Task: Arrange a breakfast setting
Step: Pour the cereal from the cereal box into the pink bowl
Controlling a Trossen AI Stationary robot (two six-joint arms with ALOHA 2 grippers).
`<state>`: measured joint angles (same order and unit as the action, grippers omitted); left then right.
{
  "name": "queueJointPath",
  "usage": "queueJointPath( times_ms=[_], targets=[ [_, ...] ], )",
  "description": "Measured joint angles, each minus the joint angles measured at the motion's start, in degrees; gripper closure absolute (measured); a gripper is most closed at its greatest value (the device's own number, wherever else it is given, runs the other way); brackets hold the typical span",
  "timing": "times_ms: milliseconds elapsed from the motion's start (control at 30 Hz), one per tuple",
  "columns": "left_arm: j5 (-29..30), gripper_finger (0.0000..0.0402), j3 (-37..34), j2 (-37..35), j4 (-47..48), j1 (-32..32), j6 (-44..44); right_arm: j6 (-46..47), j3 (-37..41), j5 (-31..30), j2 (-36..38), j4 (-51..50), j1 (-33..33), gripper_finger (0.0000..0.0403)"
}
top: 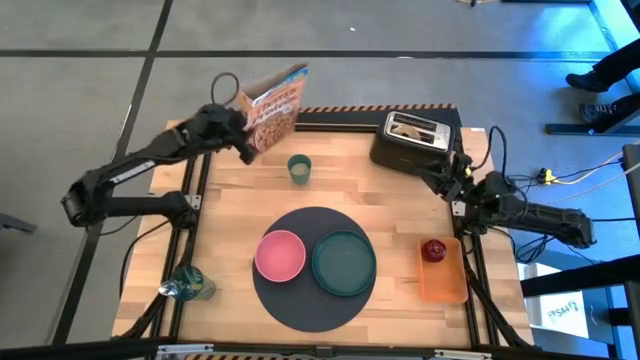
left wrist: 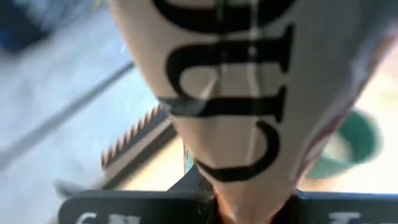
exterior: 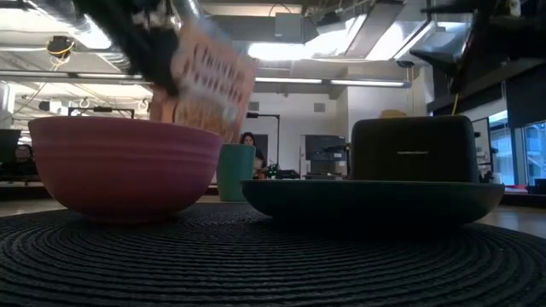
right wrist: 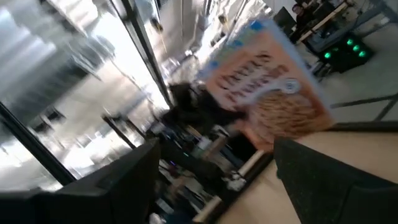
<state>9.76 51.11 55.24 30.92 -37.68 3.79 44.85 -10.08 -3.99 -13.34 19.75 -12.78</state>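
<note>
My left gripper (top: 244, 132) is shut on an orange cereal box (top: 272, 108), held up over the table's far left; the box also shows in the low view (exterior: 205, 77). The pale-green cup (top: 299, 168) stands just right of it. The pink bowl (top: 280, 255) and the dark-green plate (top: 343, 262) rest on the round dark mat (top: 318, 300). The dark-red fruit (top: 433, 249) lies on the orange tray (top: 445, 285). My right gripper (top: 437, 178) is open and empty beside the toaster (top: 415, 140). No spoon shows. My left gripper pinches the cereal box between its two fingers at one end (left wrist: 249, 196), by a thin edge of the box. The box reaches away from the fingers toward the table's right and far side. It is tilted and lifted clear of the table.
The black toaster stands at the far right with something pale in its slots (top: 408, 126). A clear bottle (top: 190, 285) lies at the near left corner. The cup stands close under the box. Bare wood lies between cup and toaster and left of the mat.
</note>
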Motion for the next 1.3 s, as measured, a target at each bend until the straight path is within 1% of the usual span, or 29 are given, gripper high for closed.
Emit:
queueJointPath(
  times_ms=[100, 167, 267, 333, 433, 533, 700, 800, 933, 1000, 1067, 1100, 1167, 1267, 1300],
  targets=[
    [-4.4, 0.04, 8.0, -0.9, 7.2, 3.2, 9.6, -7.2, -7.1, 0.7, -6.0, -3.7, 0.0, 0.01],
    [-6.7, 0.04, 13.6, -0.6, 10.8, 5.6, 13.2, -12.3, -11.9, 1.1, -11.5, -4.6, 0.0, 0.01],
    [-9.9, 0.04, 20.1, 0.4, 14.1, 9.1, 13.1, -20.8, -20.5, 3.1, -21.0, -4.5, 0.0, 0.01],
    [-11.8, 0.04, 23.1, 1.5, 14.4, 11.1, 10.9, -25.6, -26.4, 5.2, -27.6, -4.5, 0.0, 0.01],
    [-13.9, 0.0401, 26.8, 3.4, 14.0, 13.4, 6.9, -30.4, -35.1, 7.4, -37.0, -5.6, 0.0, 0.01],
    [-15.1, 0.0401, 28.8, 4.9, 14.1, 15.6, 3.4, -33.7, -42.6, 8.1, -44.5, -7.9, 0.0, 0.01],
    [-18.4, 0.0401, 29.3, 6.5, 14.1, 19.1, 2.3, -36.4, -51.6, 8.2, -52.3, -9.9, 0.0, 0.01],
    [-18.8, 0.0401, 29.3, 6.9, 13.5, 21.4, 1.5, -36.3, -54.3, 10.7, -55.1, -10.2, 0.0, 0.01],
    [-18.2, 0.0401, 29.3, 7.1, 12.1, 23.4, 0.8, -34.0, -56.0, 16.5, -56.7, -10.4, 0.0, 0.01],
    [-18.2, 0.0401, 29.3, 7.0, 11.3, 24.0, 0.7, -31.5, -56.1, 16.7, -57.1, -10.5, 0.1, 0.0108],
    [-18.0, 0.0401, 29.3, 7.2, 11.3, 24.5, -0.4, -30.3, -56.1, 17.2, -57.2, -11.1, 0.1, 0.0137],
    [-17.8, 0.0401, 29.3, 7.4, 11.3, 24.6, -0.9, -30.1, -56.1, 17.2, -57.2, -11.2, 0.1, 0.0162],
    [-17.7, 0.0398, 29.3, 7.8, 11.2, 24.8, -2.7, -30.0, -56.1, 17.5, -57.1, -11.3, 0.1, 0.0231],
    [-17.8, 0.038, 29.3, 8.5, 10.3, 24.8, -4.8, -30.3, -56.1, 20.3, -57.1, -11.4, 0.0, 0.0357],
    [-18.0, 0.0372, 29.3, 8.6, 9.6, 24.8, -5.0, -30.3, -56.1, 20.5, -57.1, -11.2, 0.0, 0.0379]
  ],
)
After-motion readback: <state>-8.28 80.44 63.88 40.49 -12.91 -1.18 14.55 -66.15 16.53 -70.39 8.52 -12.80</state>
